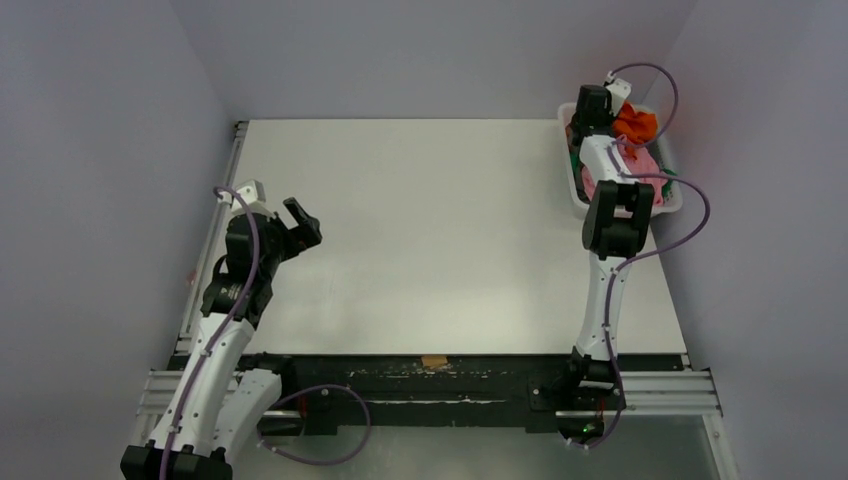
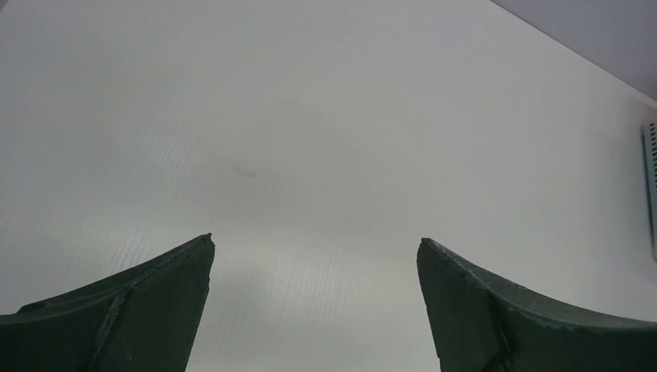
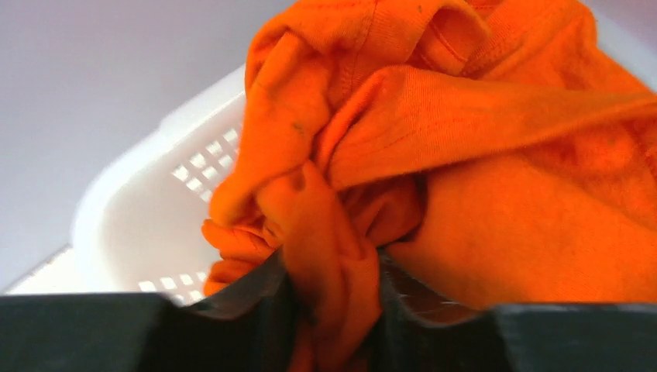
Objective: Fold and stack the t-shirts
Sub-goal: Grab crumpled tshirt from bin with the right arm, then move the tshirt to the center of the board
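A bright orange t-shirt point(image 3: 465, 132) lies crumpled on top of the white mesh basket point(image 3: 166, 201) at the table's far right. My right gripper point(image 3: 333, 294) reaches into the basket and is shut on a bunched fold of that orange t-shirt point(image 1: 636, 122). A light pink t-shirt point(image 1: 650, 165) and a bit of green cloth point(image 1: 574, 152) show beneath my right arm in the basket point(image 1: 578, 200). My left gripper point(image 1: 297, 222) hovers open over the left side of the table, and in the left wrist view the left gripper point(image 2: 315, 252) has only bare tabletop between its fingers.
The white tabletop point(image 1: 440, 220) spreads between the two arms. A metal rail point(image 1: 215, 230) runs along the table's left edge, another along the near edge. Grey walls close in on the left, far and right sides.
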Tool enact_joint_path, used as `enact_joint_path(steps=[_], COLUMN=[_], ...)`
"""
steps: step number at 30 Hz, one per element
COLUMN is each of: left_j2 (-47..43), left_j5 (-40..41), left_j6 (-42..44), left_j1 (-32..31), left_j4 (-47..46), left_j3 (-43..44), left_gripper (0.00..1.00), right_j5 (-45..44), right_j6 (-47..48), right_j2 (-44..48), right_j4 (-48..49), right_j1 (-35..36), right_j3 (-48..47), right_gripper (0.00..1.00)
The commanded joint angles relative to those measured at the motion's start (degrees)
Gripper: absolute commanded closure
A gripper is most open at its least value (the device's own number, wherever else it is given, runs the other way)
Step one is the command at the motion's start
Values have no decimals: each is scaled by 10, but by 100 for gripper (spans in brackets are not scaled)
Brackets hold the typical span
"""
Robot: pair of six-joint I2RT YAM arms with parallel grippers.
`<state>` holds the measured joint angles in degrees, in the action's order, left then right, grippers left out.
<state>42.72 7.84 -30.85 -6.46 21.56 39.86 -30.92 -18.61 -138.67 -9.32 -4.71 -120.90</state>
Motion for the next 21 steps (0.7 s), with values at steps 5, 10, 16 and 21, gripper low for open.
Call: enact_joint_path(steps=[5, 10, 16, 21], left_j2=[10, 0, -27, -56], left_j5=[-19, -26, -32, -53], left_j6=[4, -1, -11, -18], left_j1=[-1, -1, -1, -1], left_j4=[-31, -29, -17, -8], left_j3=[25, 22, 18, 11], left_gripper=[0, 0, 0, 0], right_j5=[61, 149, 243, 406], right_j6=[-35, -67, -38, -21], right_j2=[90, 196, 290, 326], right_j4=[83, 109, 75, -28], right_j1=[0, 6, 41, 113], right_j3=[6, 68, 54, -27], right_gripper=[100, 100, 100, 100])
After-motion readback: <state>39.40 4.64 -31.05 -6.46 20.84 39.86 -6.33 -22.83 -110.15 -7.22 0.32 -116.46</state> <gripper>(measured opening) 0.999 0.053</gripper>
